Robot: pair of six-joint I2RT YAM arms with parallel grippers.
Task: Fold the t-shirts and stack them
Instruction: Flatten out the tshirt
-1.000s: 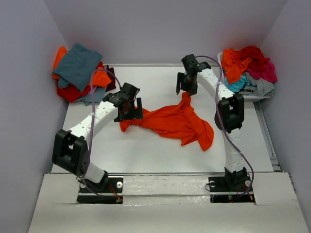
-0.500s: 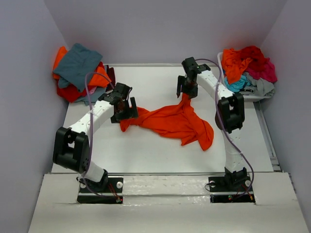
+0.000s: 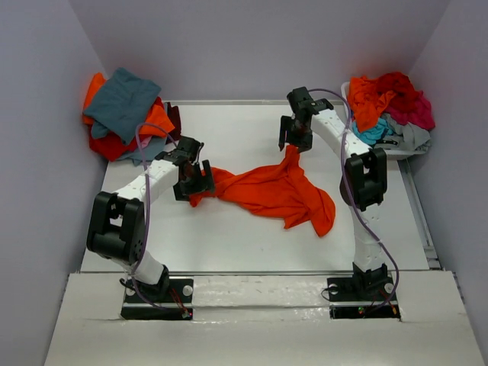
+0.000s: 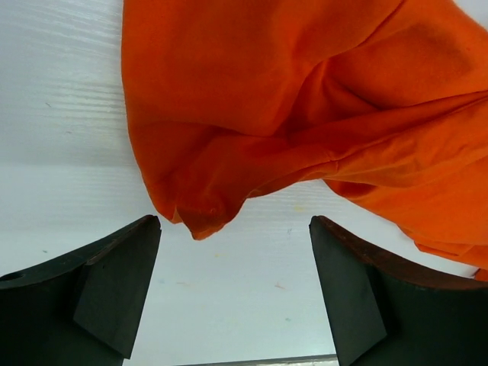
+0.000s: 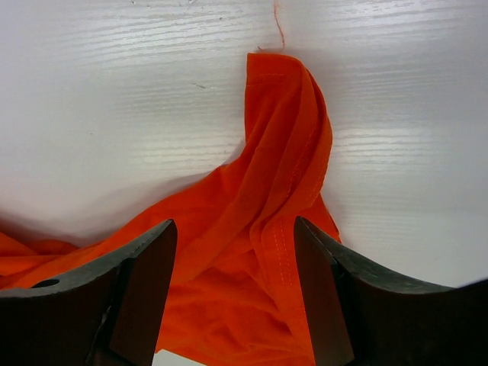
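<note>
Orange t-shirt [image 3: 271, 191]: 1 pc, crumpled, lying mid worktop [image 3: 229, 244] btwn both arms.
L gripper [image 4: 235, 223]: jaws spread wide, nothing btwn them; low over worktop at shirt's left edge, cloth corner just ahead.
R gripper [image 5: 234, 223]: jaws spread over shirt's far pointed fold; cloth ridge lies btwn jaws, not pinched.
Folded shirts [image 3: 126, 107]: teal-grey on top, stacked far-left corner.
Loose shirts [image 3: 389, 103]: orange/red/magenta/turquoise/grey, heaped in white bin [image 3: 404, 152], far right.

The orange t-shirt [image 4: 267, 91] runs off frame ahead and right of the left end effector [image 4: 235, 221]; its folds (lower part cropped) disappear behind the right end effector [image 5: 235, 223].
</note>
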